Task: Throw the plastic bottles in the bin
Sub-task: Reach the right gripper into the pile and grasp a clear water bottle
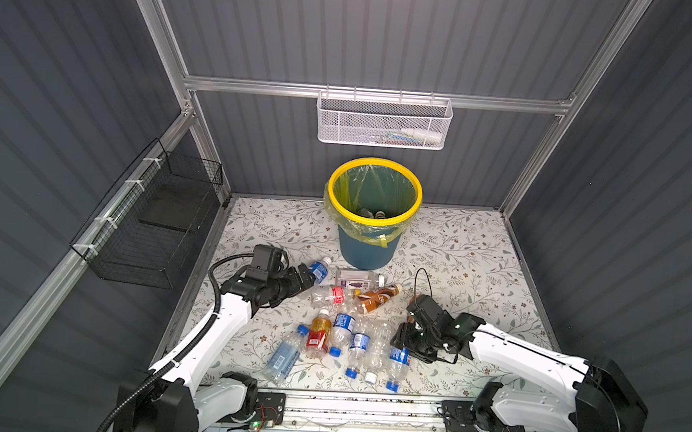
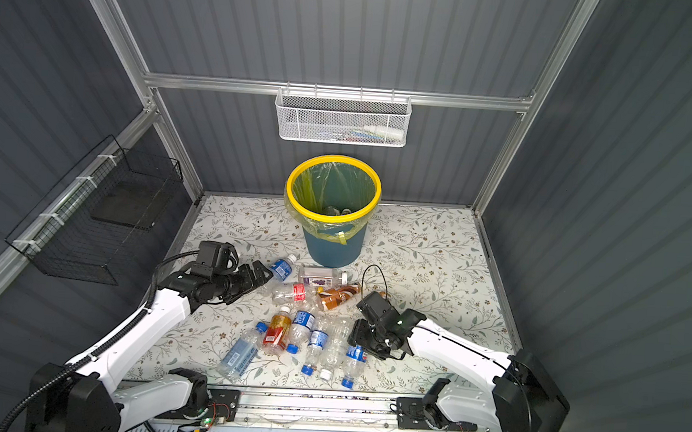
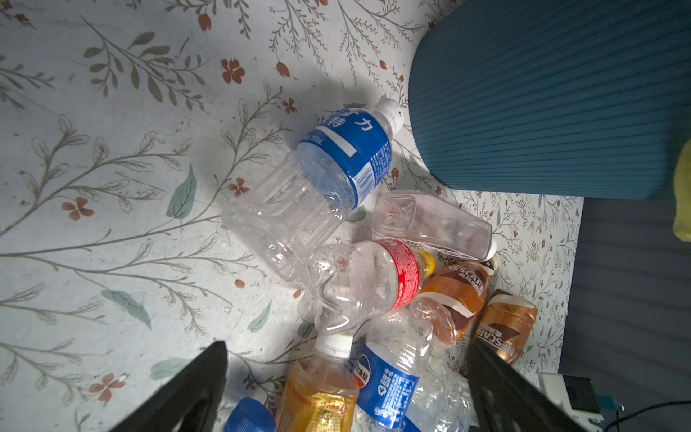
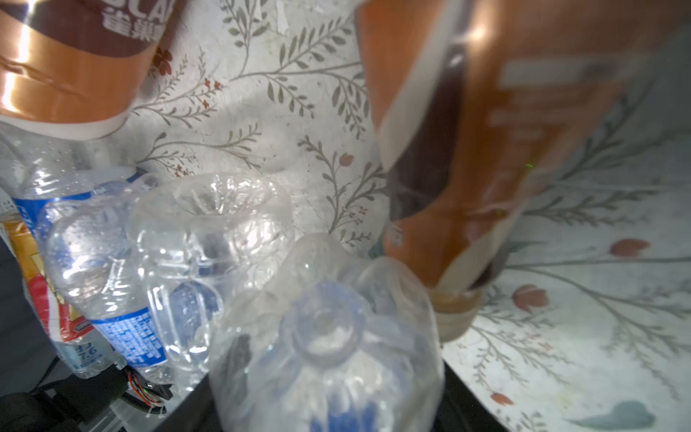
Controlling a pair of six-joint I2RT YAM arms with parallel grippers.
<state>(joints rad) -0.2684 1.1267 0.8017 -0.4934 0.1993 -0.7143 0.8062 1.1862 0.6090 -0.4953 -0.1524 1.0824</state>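
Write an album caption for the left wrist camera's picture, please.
Open left gripper poised over a heap of plastic bottles beside the teal bin on a flowered tabletop.

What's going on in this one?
Two robot arms are clearing plastic bottles off a floral table into the yellow-rimmed bin. The right gripper is down at the pile's edge with its jaws around a clear blue-labelled bottle; whether it is clamped I cannot tell. The left gripper is open and empty, next to a white-capped bottle near the bin. About eleven bottles lie on the table, and a couple show at the bin's bottom.
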